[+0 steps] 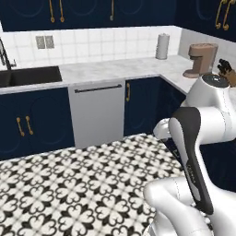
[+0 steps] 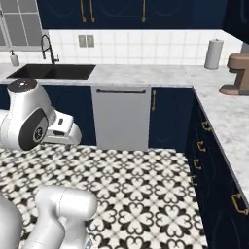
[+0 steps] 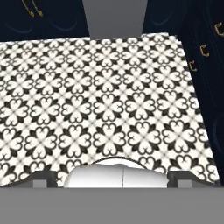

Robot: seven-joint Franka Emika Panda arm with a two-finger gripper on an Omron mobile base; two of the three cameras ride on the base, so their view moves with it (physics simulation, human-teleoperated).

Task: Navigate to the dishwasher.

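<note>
dishwasher (image 2: 121, 118) far ahead, between navy cabinets (image 2: 170, 116) | my gripper over patterned floor (image 3: 105, 100) | finger spread: cannot tell

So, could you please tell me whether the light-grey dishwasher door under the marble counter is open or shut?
Shut: the light-grey dishwasher front stands upright, flush with the neighbouring navy cabinet doors, its dark bar handle at the top.

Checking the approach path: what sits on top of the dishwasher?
Bare marble counter lies directly above the dishwasher, with the sink to its left. Its inside is hidden behind the shut front panel.
</note>
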